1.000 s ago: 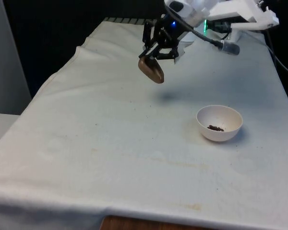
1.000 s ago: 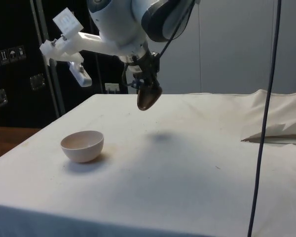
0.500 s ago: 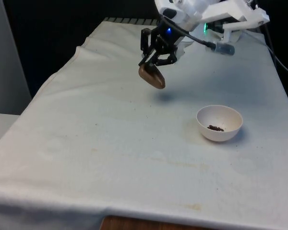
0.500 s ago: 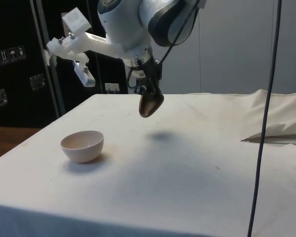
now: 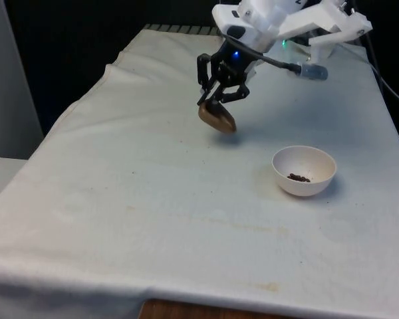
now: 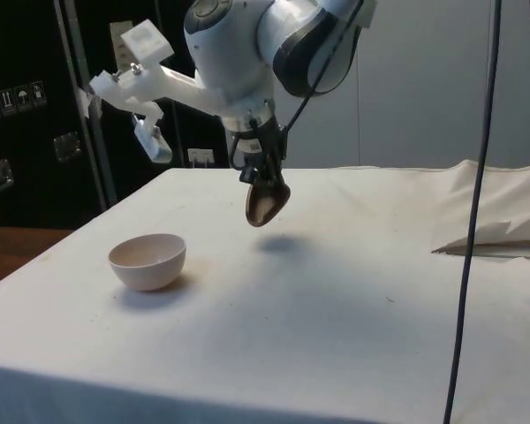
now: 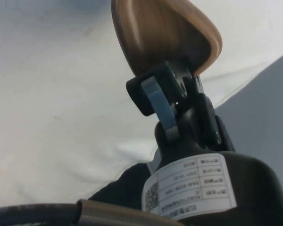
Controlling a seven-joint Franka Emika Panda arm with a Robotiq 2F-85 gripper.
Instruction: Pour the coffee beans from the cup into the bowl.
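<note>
My black gripper [image 5: 219, 100] is shut on the rim of a brown wooden cup [image 5: 217, 118], which hangs tilted just above the cloth. In the side view the cup [image 6: 265, 203] hangs below the gripper [image 6: 261, 172], its open side facing the camera. The wrist view looks into the cup's [image 7: 160, 33] smooth inside, with one finger [image 7: 162, 101] clamped over its rim [image 7: 205, 59]. A white bowl [image 5: 304, 171] with a few dark coffee beans [image 5: 298, 177] at its bottom stands to the front view's right of the cup, nearer the camera. The bowl [image 6: 147, 261] sits apart from the cup in the side view.
The white cloth [image 5: 159, 199] covers the whole table. A rumpled fold of cloth [image 6: 495, 225] lies at the side view's right. A black cable [image 6: 473, 212] hangs down there in front of the table.
The gripper has carried the cup down towards the cloth. The bowl has stayed put.
</note>
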